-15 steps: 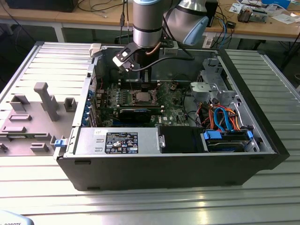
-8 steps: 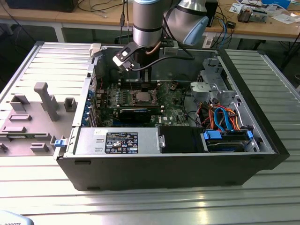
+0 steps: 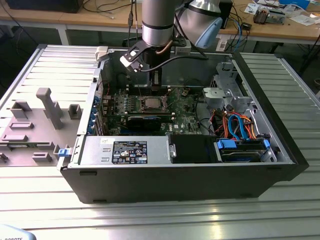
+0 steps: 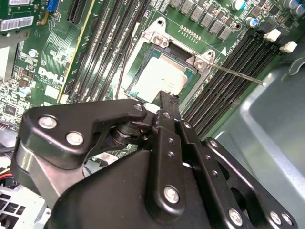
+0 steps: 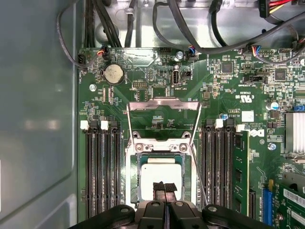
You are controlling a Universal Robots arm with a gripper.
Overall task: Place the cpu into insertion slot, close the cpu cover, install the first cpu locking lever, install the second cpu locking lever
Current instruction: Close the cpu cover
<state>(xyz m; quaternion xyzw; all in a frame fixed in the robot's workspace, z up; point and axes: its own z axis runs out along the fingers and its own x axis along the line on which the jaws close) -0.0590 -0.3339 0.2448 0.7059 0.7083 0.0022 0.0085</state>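
The cpu [image 5: 159, 172] lies flat in the insertion slot [image 5: 135, 183] on the green board, its silver top facing up; both wrist views show it [image 4: 159, 76]. The cpu cover [image 5: 163, 106] stands swung open beyond the slot, its window showing the board behind. My gripper [image 5: 164, 187] hangs just above the cpu's near edge with its black fingertips [image 5: 158, 187] pressed together and nothing between them. A thin locking lever [image 4: 238, 75] sticks out sideways from the socket's corner. In the exterior view the arm reaches down into the case over the slot [image 3: 151, 104].
Black memory slots [image 5: 100, 171] flank the socket on both sides. The grey case wall [image 5: 38, 119] runs close beside the board. Cable bundles [image 5: 190, 28] cross behind the board, and a drive cage [image 3: 227, 90] and a power supply [image 3: 130, 150] fill the rest of the case.
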